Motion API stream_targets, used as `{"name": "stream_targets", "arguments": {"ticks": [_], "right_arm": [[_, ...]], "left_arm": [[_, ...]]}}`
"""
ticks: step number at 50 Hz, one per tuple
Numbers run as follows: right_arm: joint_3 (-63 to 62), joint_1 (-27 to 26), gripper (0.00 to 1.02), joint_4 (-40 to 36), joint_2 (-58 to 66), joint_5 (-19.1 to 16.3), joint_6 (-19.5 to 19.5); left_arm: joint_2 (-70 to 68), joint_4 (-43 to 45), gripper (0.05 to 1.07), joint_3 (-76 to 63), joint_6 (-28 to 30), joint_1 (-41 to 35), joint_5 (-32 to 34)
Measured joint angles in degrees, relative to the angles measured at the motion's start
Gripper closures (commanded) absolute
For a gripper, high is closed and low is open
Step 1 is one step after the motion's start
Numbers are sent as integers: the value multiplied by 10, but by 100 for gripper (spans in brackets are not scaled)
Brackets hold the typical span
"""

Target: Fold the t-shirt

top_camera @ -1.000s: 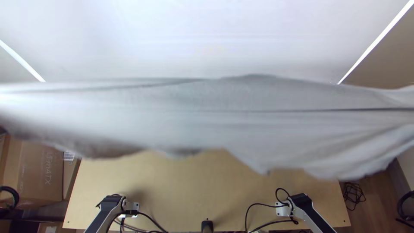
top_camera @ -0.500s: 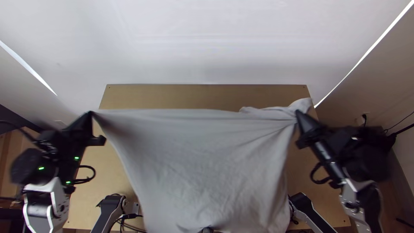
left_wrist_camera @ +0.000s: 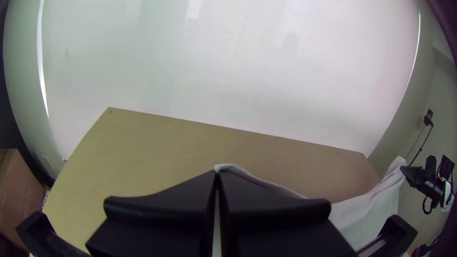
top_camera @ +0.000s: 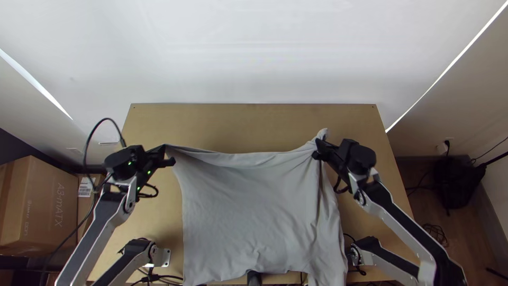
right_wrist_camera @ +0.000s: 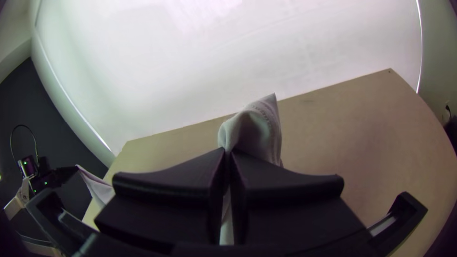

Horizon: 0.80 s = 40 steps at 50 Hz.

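In the top view the left gripper [top_camera: 165, 153] is shut on one upper corner of the grey t-shirt [top_camera: 248, 206], and the right gripper [top_camera: 319, 147] is shut on the opposite upper corner. Between them the cloth hangs wide, its top edge sagging slightly, its lower part reaching the table's near edge. Creases run down its right side. In the left wrist view a thin edge of cloth sticks out at the tips of the left gripper [left_wrist_camera: 216, 175]. A bunched, stitched piece stands up beyond the tips of the right gripper [right_wrist_camera: 227, 153] in the right wrist view.
The light wooden table [top_camera: 248, 124] shows beyond the shirt and at both sides. Cardboard boxes [top_camera: 37, 206] stand left of the table. Cables [top_camera: 159, 278] lie near the left base, and a black bag [top_camera: 455, 180] is on the floor at the right.
The shirt came down from high near the camera, swinging toward the near edge. Both grippers have come lower and closer together with its corners, and the cloth between them is slacker.
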Motion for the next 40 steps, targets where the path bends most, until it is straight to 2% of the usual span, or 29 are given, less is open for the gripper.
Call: {"name": "stream_targets", "arguments": {"ticks": [16,28,40], "right_arm": [[136,-39,100,16,257,-7,7],[253,-78,100,21,381,-6,7],[374,-88,100,9,477,-7,7]], "left_arm": [[280,89,105,94,-2,3,0],[411,101,105,205,-10,23,0],[521,101,105,318,-12,33,0]]}}
